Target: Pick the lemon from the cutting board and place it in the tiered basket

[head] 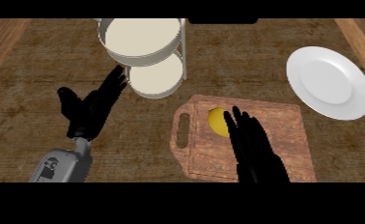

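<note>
Lemon [217, 121] lies lengthwise up-down on cutting board [285, 126], beside right hand [253, 146].

Single head view, looking steeply down, close over the counter [235, 68]

Your right hand [253, 146] lies over the cutting board [285, 131], fingers straight. Your left hand [89, 107] rests open, left of it, fingers up.
</note>
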Tool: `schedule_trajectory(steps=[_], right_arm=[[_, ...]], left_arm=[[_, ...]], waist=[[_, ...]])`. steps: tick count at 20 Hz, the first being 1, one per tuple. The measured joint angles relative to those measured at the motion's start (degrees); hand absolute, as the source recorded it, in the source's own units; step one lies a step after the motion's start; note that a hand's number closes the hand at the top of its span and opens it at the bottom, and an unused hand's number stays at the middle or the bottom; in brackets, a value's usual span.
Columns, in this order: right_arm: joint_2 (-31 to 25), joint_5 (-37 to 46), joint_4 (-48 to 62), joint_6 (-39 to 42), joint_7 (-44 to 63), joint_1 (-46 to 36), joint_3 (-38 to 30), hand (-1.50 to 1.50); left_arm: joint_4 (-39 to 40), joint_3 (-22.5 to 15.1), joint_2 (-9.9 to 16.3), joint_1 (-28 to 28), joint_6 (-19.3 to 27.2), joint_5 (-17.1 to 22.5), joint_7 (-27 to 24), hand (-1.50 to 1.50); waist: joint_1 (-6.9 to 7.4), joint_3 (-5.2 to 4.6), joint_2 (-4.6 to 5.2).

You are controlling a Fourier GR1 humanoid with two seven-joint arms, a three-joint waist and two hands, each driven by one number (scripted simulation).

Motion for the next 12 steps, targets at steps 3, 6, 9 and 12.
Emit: schedule_trajectory(steps=[3, 6, 9, 12], right_arm=[[1.4, 1.6, 2.5, -0.6, 1.2, 0.4, 1.5, -1.5], [1.7, 1.1, 4.6, -0.7, 1.0, 0.5, 0.8, -1.5], [3.0, 1.6, 9.3, -2.0, 1.4, -1.1, 0.2, -1.5], [1.5, 2.0, 9.9, -3.9, 0.5, 0.3, -0.8, -1.5]], left_arm=[[-1.4, 0.5, -0.2, 1.1, -0.8, -0.5, 0.1, 0.0], [-0.1, 1.7, -0.2, 0.7, -2.3, -0.5, -0.2, 0.0], [0.9, 2.5, -0.9, -0.1, -2.7, -1.0, -0.2, 0.0], [0.8, 2.9, -1.3, 0.8, -3.5, -1.5, -0.5, 0.0]], waist=[[0.03, 0.03, 0.01], [-0.02, 0.05, 0.04], [0.0, 0.06, 0.06], [-0.02, 0.06, 0.05]])
